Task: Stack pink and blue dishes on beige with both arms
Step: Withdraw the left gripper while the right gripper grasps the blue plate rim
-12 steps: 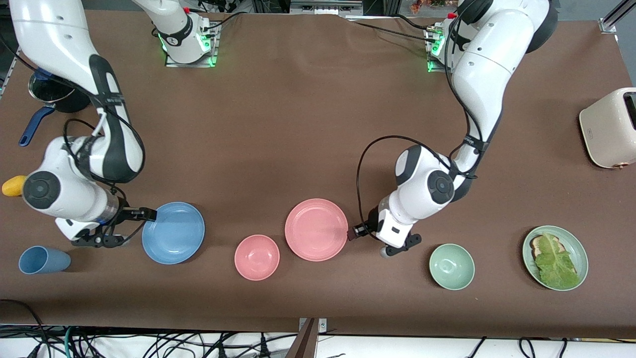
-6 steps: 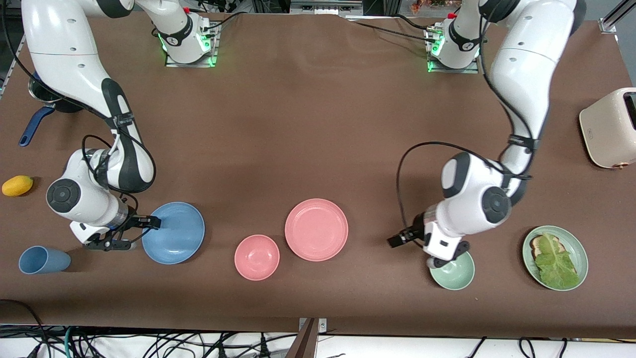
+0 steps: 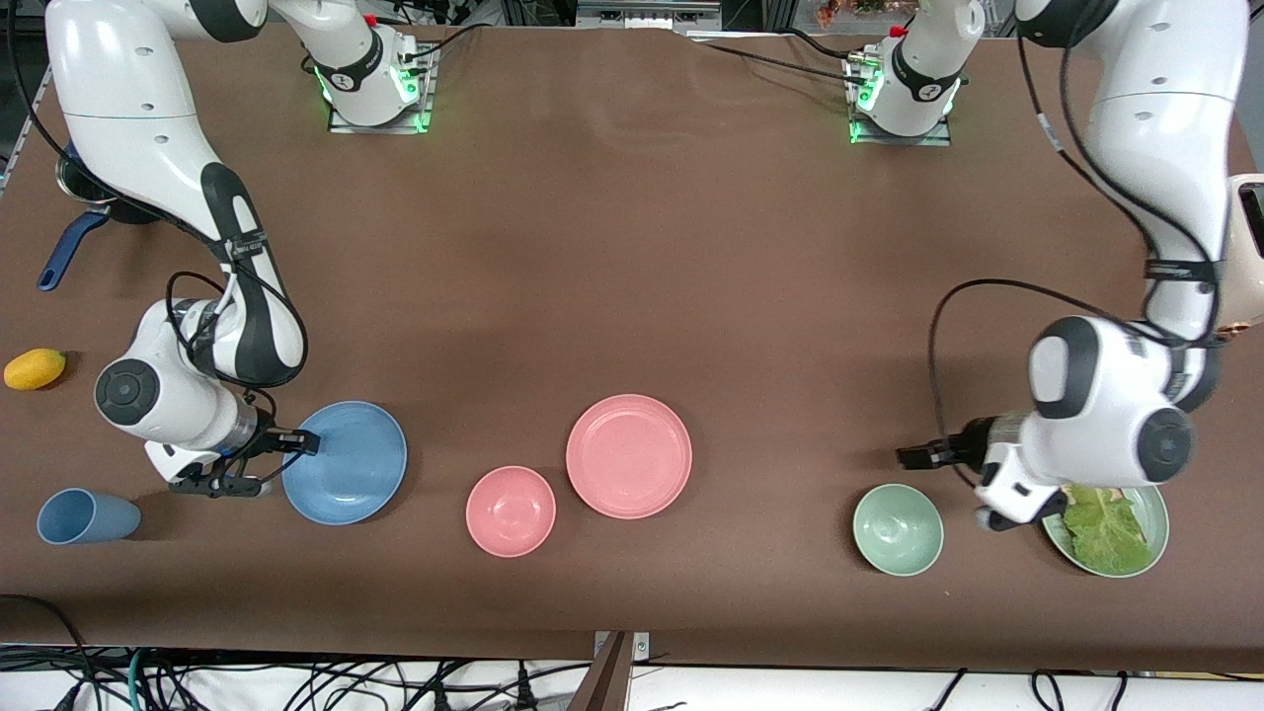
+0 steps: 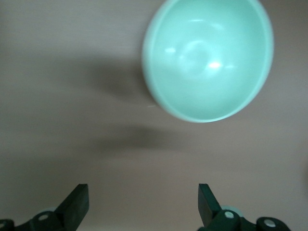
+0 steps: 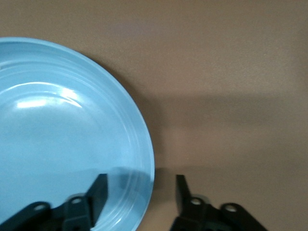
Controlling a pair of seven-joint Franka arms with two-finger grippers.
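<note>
Status: nothing stacked yet. The blue plate (image 3: 345,462) and the pink plate (image 3: 629,455) both lie flat on the brown table (image 3: 612,247), well apart, with the smaller pink bowl (image 3: 511,511) between them and a bit nearer the front camera. No beige plate in any view, so the stack base is missing (the only cream-coloured thing is the toaster (image 3: 1246,212) at the left arm's end, mostly hidden by that arm).

Right gripper (image 3: 292,456) is low at the blue plate's rim, on the side toward the blue cup (image 3: 86,516). In the right wrist view its fingers (image 5: 98,192) are spread, one over the plate's inner surface and one outside the edge, straddling the rim without clamping it. My read: a grasp is set up but not closed.

Left gripper (image 4: 143,201) hangs over bare table just beside the green bowl (image 3: 898,529), fingers wide apart, holding nothing, well apart from the pink plate. The lettuce plate (image 3: 1150,533) sits partly under that arm's wrist.

Left to do: both picks, both placements, and locating the base.

Writing: none readable anywhere; no brands or labels I can make out.
</note>
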